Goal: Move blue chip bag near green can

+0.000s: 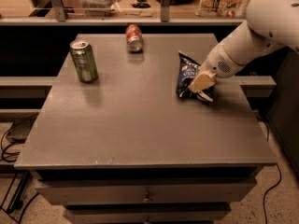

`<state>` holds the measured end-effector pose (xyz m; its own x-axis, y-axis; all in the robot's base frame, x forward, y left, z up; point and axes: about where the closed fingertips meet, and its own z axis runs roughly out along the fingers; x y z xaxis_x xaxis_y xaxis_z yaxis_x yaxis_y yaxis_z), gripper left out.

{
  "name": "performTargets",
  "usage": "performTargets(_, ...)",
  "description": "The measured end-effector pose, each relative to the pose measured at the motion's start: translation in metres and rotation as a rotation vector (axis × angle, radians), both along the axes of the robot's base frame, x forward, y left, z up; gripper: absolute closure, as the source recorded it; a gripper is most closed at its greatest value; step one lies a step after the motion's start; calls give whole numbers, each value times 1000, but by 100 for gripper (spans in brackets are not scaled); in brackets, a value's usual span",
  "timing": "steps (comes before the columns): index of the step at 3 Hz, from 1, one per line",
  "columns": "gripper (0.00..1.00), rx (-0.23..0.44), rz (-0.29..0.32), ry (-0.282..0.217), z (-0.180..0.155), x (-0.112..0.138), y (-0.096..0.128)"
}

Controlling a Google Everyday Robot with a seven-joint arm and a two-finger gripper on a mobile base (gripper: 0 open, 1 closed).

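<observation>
White arm [247, 41] reaching in from the upper right, sloping down and leftward to the right side of the grey worktop [140, 125]. Tan end effector [202, 83] clenched on the right edge of the blue chip bag [187, 73], which sits crumpled and partly raised near the worktop's right edge. Green can [84, 61] upright at the far left, well apart from the bag; red can [134, 38] lying on its side at the rear centre
</observation>
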<state>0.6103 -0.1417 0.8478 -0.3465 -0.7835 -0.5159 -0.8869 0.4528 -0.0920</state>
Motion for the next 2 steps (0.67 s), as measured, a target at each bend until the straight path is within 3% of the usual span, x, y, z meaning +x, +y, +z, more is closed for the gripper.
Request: performTargets(2, 100, 4, 8, -12, 9, -1, 2)
